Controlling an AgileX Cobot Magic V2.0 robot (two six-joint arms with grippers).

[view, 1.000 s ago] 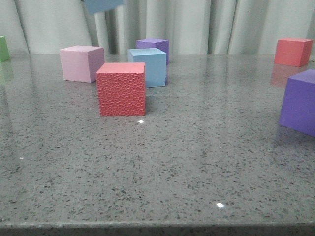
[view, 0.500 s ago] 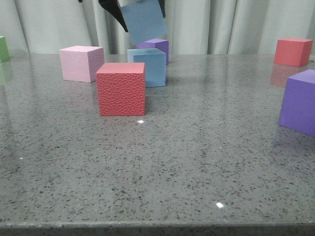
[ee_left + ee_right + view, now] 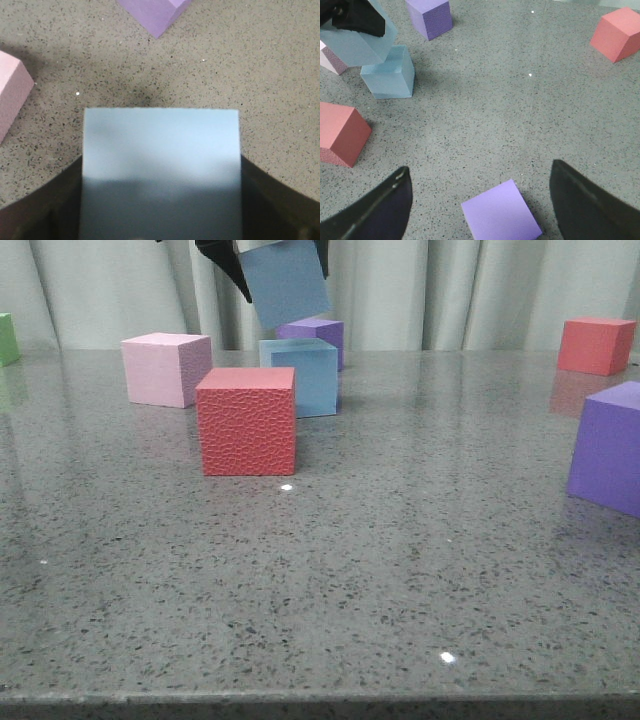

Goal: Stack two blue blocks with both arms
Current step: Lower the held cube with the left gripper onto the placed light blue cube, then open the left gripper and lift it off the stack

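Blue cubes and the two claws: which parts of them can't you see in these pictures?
- Left claw: front view, cut off by the top edge.
- Held blue cube: left wrist view, its lower half is shadowed.
- Resting blue cube: front view, the red cube hides its near corner.
- Right claw: wrist view, fingertips out of frame.

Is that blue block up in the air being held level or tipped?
Tipped. The held blue block hangs slanted in the left claw, above the flat blue block on the table.

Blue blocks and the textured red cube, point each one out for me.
Held blue block [image 3: 288, 282], front view, its front face.
Resting blue block [image 3: 312, 380], front view, front face.
Textured red cube [image 3: 247, 430], front view, front face.
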